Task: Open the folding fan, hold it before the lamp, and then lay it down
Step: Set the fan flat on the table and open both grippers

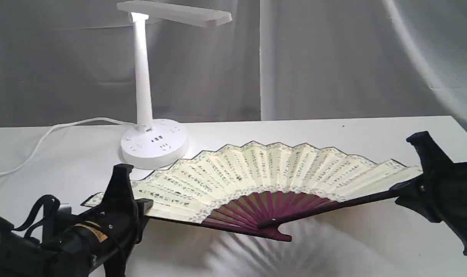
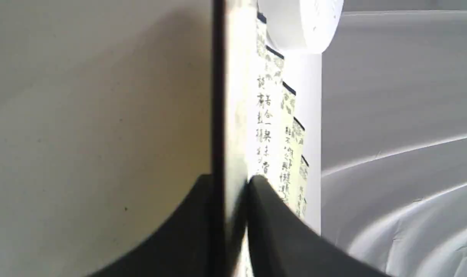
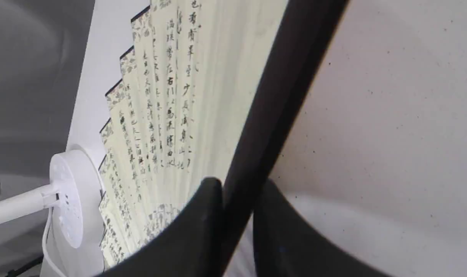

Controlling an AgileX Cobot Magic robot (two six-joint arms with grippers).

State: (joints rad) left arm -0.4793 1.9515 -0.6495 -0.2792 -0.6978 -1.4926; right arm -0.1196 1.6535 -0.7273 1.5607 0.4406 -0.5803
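Folding fan (image 1: pixel 264 169) spreads along the near edge of the worktop (image 1: pixel 372 134), before the lamp (image 1: pixel 143 77); it is held clear of the table. Our left gripper (image 2: pixel 229 181) hides part of one guard, jaws straddling it, grip unclear; our right gripper (image 3: pixel 239 184) pinches the other guard. The lamp's flat bar head is cut off above. Pleated cream paper carries black calligraphy over smooth maroon ribs.

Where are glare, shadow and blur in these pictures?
Exterior view: the lamp glares white at the stem top, and the folding fan casts a striped shadow on the table. Left wrist view: the fan's near guard is blurred, paper beside it washed out. Right wrist view: calligraphy sharp.
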